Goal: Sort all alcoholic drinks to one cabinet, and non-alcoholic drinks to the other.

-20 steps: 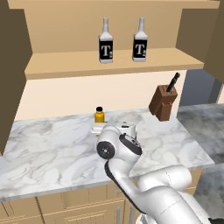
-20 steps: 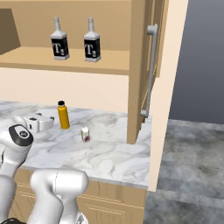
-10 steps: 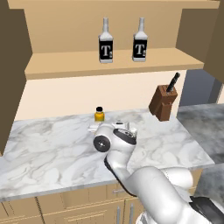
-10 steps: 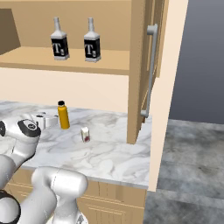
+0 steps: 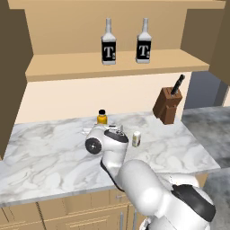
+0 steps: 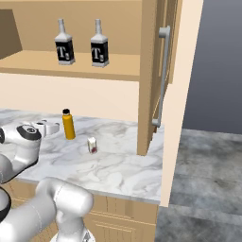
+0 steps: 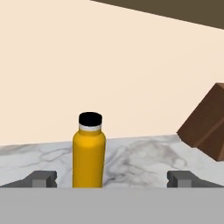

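I see the orange bottle (image 7: 89, 151) upright on the worktop (image 5: 45, 157), ahead of my fingers (image 7: 41, 178) and between them, nearer the left one. The knife block (image 7: 206, 124) stands further back to the right. Above the fingers, two "T" bottles (image 5: 108, 44) stand side by side on the wide cabinet's shelf (image 5: 117, 66). The small carton (image 6: 92, 145) sits on the worktop right of the bottle.
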You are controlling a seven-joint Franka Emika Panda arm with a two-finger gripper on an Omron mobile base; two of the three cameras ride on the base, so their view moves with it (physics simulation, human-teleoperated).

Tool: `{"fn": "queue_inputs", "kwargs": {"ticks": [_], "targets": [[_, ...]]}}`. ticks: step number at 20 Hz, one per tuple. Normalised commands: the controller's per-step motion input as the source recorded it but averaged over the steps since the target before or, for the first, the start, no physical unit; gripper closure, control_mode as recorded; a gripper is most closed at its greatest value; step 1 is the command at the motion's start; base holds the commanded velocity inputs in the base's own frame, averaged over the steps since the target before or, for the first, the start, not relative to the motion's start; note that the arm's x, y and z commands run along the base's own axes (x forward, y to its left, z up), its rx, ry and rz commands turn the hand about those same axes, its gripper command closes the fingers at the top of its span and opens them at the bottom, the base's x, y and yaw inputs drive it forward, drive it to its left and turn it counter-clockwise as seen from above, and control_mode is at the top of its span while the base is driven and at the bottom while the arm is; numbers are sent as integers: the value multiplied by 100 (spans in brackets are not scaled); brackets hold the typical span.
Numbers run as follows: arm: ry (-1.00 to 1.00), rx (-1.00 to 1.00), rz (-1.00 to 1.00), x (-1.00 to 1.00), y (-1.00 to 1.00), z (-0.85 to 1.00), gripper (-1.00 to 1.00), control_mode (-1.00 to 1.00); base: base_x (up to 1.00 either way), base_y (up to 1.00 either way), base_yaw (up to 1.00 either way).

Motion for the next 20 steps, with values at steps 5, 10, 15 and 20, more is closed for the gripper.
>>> {"fn": "queue_inputs", "kwargs": {"ticks": [5,10,15,20], "targets": [[3,1,0,33,5,-4,-100,-100,0,0,0],[0,1,0,26,0,-6,-100,-100,0,0,0],[0,1,0,18,0,-7,-100,-100,0,0,0],[0,0,0,20,0,-14,-100,-100,0,0,0]]}}
